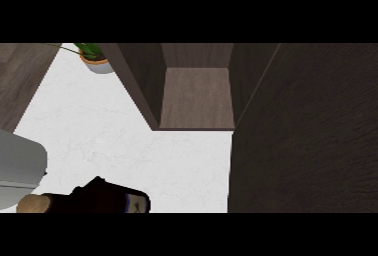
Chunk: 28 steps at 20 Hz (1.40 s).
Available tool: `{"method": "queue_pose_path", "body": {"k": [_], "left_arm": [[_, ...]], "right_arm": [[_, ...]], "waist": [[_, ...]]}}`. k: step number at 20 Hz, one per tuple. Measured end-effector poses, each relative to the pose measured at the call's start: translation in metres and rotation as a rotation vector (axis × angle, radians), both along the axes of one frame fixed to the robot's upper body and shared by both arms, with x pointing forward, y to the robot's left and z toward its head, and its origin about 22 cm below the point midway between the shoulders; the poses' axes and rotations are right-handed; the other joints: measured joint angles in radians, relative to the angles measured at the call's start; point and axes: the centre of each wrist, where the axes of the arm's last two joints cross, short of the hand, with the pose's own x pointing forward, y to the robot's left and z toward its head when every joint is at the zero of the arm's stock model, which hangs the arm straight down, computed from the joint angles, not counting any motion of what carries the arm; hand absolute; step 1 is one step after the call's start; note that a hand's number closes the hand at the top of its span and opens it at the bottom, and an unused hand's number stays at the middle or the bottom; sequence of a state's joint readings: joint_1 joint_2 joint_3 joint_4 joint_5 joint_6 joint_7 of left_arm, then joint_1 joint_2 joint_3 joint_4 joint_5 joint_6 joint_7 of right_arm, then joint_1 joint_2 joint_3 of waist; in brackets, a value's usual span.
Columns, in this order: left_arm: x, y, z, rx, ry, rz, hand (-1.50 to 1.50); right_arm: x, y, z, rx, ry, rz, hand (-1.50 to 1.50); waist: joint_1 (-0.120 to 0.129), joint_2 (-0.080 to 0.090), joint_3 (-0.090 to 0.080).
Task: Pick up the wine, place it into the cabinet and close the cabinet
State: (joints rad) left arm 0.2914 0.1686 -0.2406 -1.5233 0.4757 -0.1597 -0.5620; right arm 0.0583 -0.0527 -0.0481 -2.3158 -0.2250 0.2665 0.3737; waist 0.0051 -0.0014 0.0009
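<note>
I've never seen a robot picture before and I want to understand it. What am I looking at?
You are looking down through the robot's eyes, from its head. The grey forearm on the left has a tan rounded thing below it at the bottom edge. Beside it is a dark thing with a bluish patch, maybe the wine bottle; I cannot tell if it is held. The white marble counter carries a small potted green plant. The dark wooden cabinet stands open.
</note>
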Motion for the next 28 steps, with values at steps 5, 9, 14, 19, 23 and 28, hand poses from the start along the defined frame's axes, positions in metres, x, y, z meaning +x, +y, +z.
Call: {"method": "queue_pose_path", "body": {"k": [5, 9, 14, 19, 23, 28], "left_arm": [[0.025, -0.022, 0.035, 0.0, -0.025, 0.0, 1.5], [0.044, -0.034, 0.062, 0.005, -0.048, 0.009, 1.5], [0.065, -0.055, 0.086, -0.004, -0.044, 0.003, 1.5], [0.095, -0.079, 0.105, 0.018, -0.056, 0.015, 1.5], [0.115, -0.094, 0.111, 0.057, -0.074, 0.038, 1.5], [0.13, -0.114, 0.106, 0.136, -0.068, 0.046, 1.5]], "right_arm": [[0.004, -0.001, -0.003, -0.007, 0.006, 0.003, -1.5], [-0.001, 0.0, 0.0, -0.003, 0.004, -0.001, -1.5], [0.0, -0.005, -0.004, 0.004, 0.006, -0.001, -1.5], [0.001, -0.007, -0.006, 0.002, 0.012, -0.003, -1.5], [0.003, -0.001, -0.006, 0.005, 0.008, -0.004, -1.5], [0.003, -0.008, -0.008, 0.001, 0.007, -0.001, -1.5]], "waist": [[-0.004, 0.001, 0.0], [-0.006, 0.001, -0.001], [-0.007, 0.001, -0.001], [-0.009, 0.001, -0.001], [-0.01, 0.002, -0.001], [-0.012, 0.002, -0.001]]}}
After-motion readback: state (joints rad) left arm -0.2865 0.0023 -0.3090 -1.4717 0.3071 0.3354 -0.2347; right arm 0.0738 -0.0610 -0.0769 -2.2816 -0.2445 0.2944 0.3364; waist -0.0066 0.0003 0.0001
